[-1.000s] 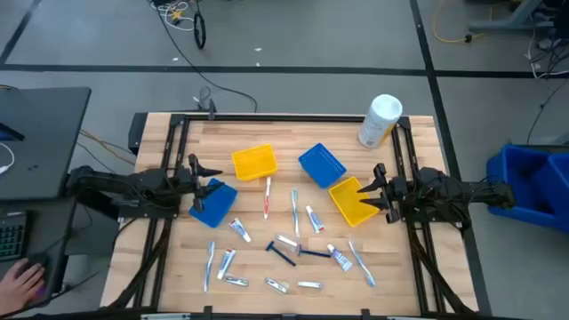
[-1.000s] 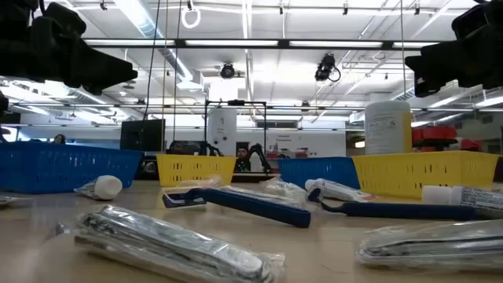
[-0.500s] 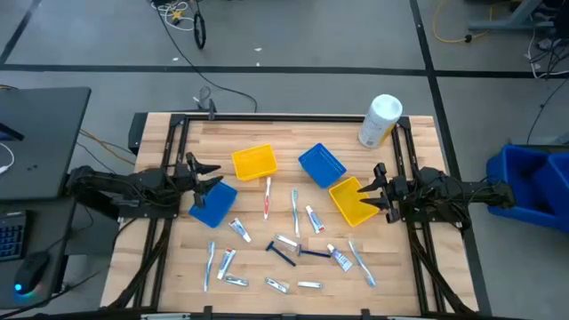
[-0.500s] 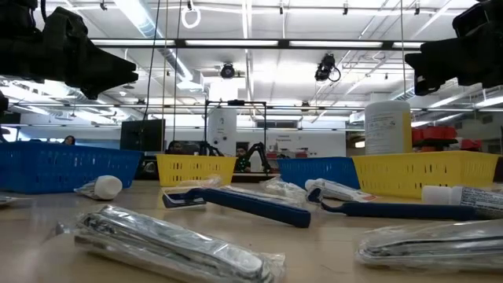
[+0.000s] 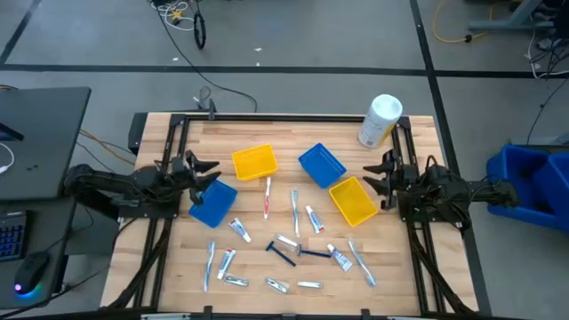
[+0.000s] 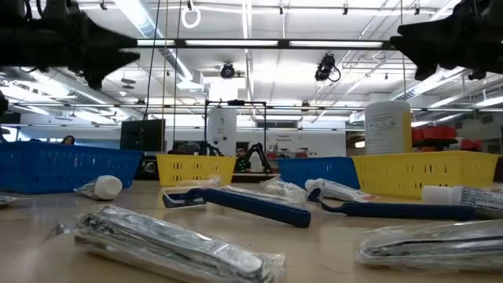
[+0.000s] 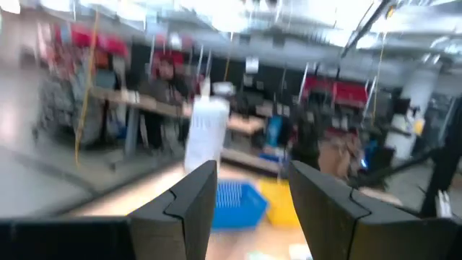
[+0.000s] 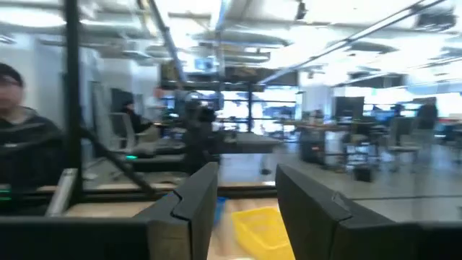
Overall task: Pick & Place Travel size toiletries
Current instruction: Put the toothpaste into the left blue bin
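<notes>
toiletries (image 5: 293, 244) light, slick-wrapped, mid-table toward near edge | I'd pinch mid-shaft | left tool (image 5: 206, 172) open, left edge | right tool (image 5: 384, 173) open, right edge

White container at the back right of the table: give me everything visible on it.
The white container is a large cylinder with a white top and a pale yellowish label on its side. It looks like plastic. It stands upright on the wooden table at the far right corner, next to the black frame rail, behind the yellow bin. In the low view it rises above that bin, label text too small to read. No end effector touches it, and no toiletry lies against it.
</notes>
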Motion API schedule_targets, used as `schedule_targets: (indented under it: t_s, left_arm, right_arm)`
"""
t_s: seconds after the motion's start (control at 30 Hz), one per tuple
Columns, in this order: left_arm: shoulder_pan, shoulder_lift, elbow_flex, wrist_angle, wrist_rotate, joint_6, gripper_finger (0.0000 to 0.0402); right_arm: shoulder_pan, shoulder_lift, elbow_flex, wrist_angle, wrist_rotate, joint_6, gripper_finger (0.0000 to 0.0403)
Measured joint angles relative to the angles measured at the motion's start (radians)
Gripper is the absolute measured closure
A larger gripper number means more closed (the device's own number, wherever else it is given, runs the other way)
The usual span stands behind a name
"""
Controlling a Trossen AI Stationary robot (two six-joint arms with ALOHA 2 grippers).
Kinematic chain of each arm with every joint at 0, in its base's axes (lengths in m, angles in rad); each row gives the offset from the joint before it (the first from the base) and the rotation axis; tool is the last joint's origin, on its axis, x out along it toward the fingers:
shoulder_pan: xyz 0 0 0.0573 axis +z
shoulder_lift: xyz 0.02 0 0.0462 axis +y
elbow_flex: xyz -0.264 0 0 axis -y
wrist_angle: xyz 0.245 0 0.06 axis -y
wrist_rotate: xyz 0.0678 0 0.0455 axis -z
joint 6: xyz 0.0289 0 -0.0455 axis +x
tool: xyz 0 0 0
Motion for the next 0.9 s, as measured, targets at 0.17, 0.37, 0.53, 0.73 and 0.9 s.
schedule_targets:
  t_s: [0.17,0.37,0.53,0.73,0.9]
  left_arm:
    - [0.0,0.122,0.024,0.117,0.049,0.071,0.0219]
    - [0.0,0.334,0.151,0.076,0.118,0.042,0.0218]
    - [-0.004,0.517,0.317,-0.079,0.18,0.04,0.0218]
    - [-0.012,0.704,0.525,-0.344,0.201,0.036,0.0218]
    - [-0.017,0.844,0.638,-0.475,0.317,-0.019,0.0218]
  right_arm:
    - [0.001,0.15,0.0,0.188,-0.03,0.072,0.0222]
    - [0.001,0.371,0.0,0.471,-0.106,0.093,0.018]
    - [0.001,0.523,0.0,0.525,-0.106,0.165,0.0158]
    - [0.008,0.649,0.007,0.627,-0.105,0.179,0.0151]
    - [0.041,0.736,0.09,0.641,-0.132,0.142,0.0159]
